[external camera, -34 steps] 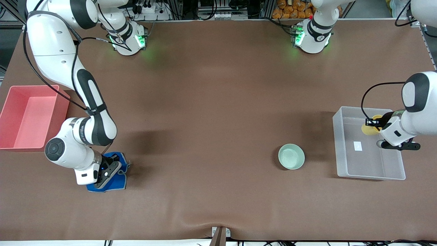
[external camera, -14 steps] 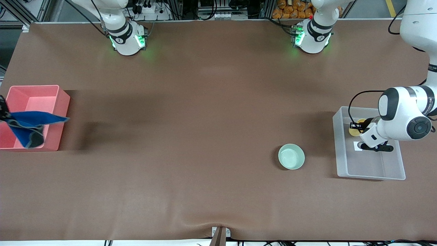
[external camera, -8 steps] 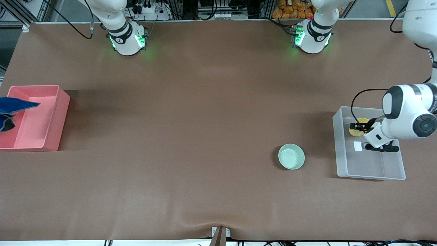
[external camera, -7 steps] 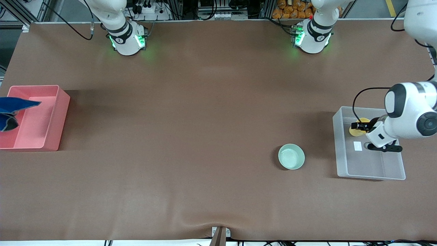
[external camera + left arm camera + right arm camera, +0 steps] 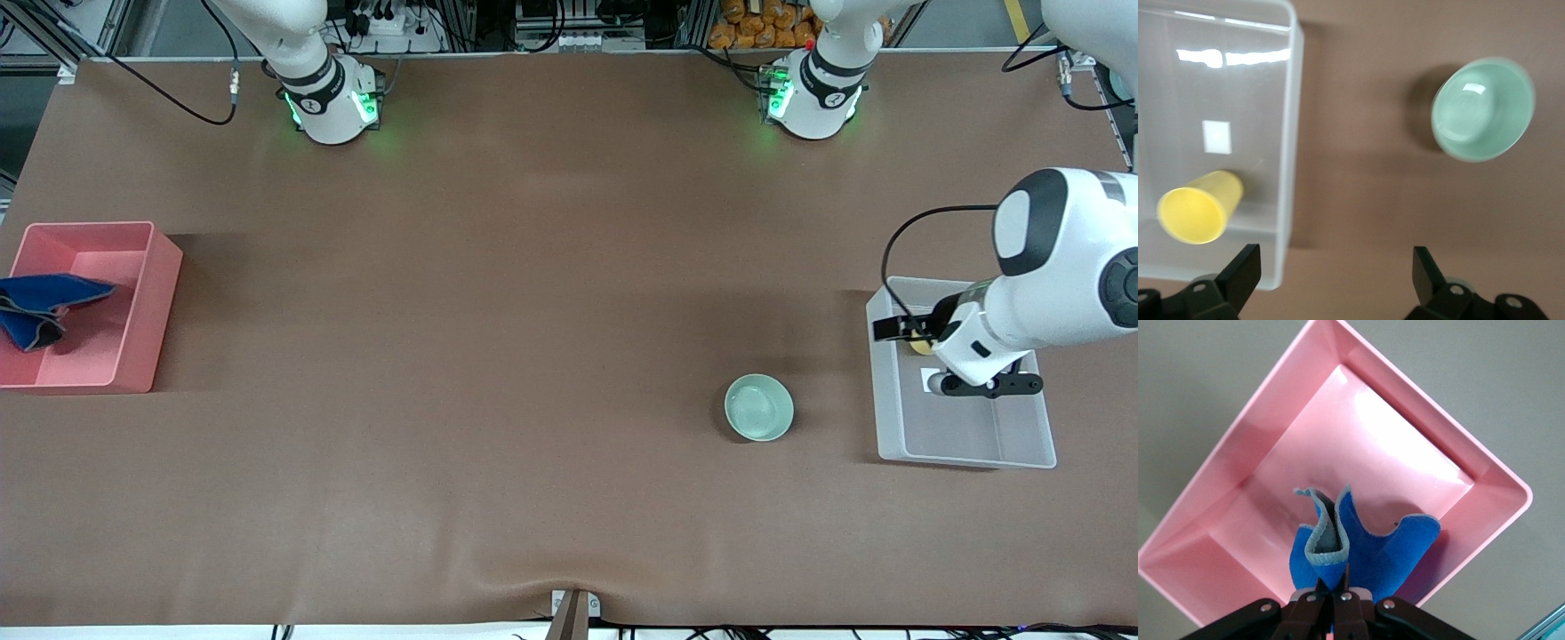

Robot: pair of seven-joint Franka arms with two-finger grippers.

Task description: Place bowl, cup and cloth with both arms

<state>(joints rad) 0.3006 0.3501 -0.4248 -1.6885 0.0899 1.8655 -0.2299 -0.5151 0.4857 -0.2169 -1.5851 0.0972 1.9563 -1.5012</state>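
The blue cloth (image 5: 44, 305) hangs bunched into the pink bin (image 5: 153, 293) at the right arm's end of the table. In the right wrist view my right gripper (image 5: 1337, 590) is shut on the cloth (image 5: 1395, 550) over the pink bin (image 5: 1238, 453); the gripper itself is outside the front view. The yellow cup (image 5: 1195, 213) is in the clear bin (image 5: 1289, 133); in the front view my left arm hides most of it. My left gripper (image 5: 892, 328) is open and empty over the clear bin's (image 5: 969, 462) wall on the bowl's side, also in its own view (image 5: 1335, 273). The mint-green bowl (image 5: 758, 406) sits on the table beside that bin (image 5: 1481, 107).
The brown table mat (image 5: 498, 311) stretches between the two bins. A small white label (image 5: 1217, 136) lies on the clear bin's floor. The arms' green-lit bases (image 5: 333, 102) stand at the table's edge farthest from the front camera.
My right gripper lifted the cloth off the table, carried it to the pink bin and lowered it in. My left gripper let go of the cup in the clear bin and moved toward the bowl.
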